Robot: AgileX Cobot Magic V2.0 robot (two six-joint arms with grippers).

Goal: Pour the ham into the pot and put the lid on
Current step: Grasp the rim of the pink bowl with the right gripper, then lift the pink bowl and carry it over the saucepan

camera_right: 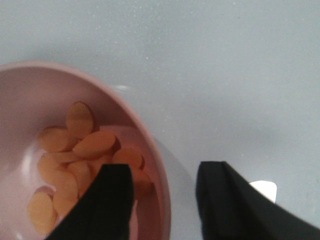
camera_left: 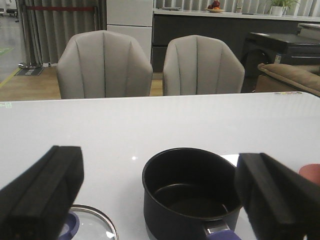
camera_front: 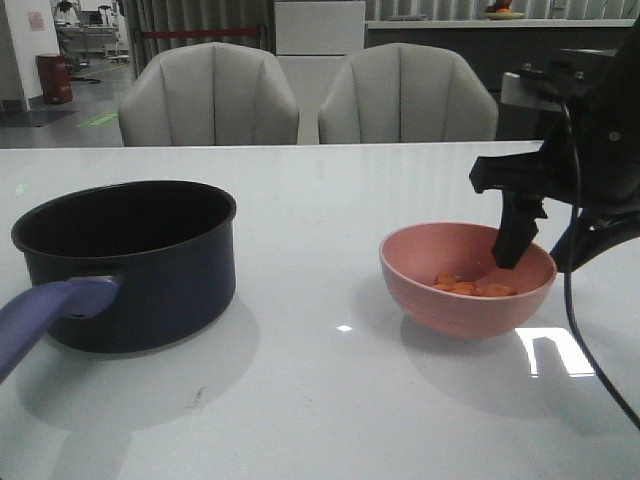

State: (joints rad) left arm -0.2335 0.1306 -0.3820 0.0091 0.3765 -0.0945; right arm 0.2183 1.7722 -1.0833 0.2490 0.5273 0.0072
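1 pot point(camera_front: 130, 265), 1 bowl point(camera_front: 467, 278), 1 lid point(camera_left: 95, 222), 2 chairs point(camera_front: 209, 95).

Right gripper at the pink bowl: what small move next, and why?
Probably close the right gripper on the pink bowl rim. The right wrist view shows the open gripper straddling the rim, one finger inside over the ham, the other outside. The ham is not yet poured, and the pot stands empty.

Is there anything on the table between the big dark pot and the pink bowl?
No. In the front view, only bare white tabletop lies between the dark navy round saucepan and the pink round bowl.
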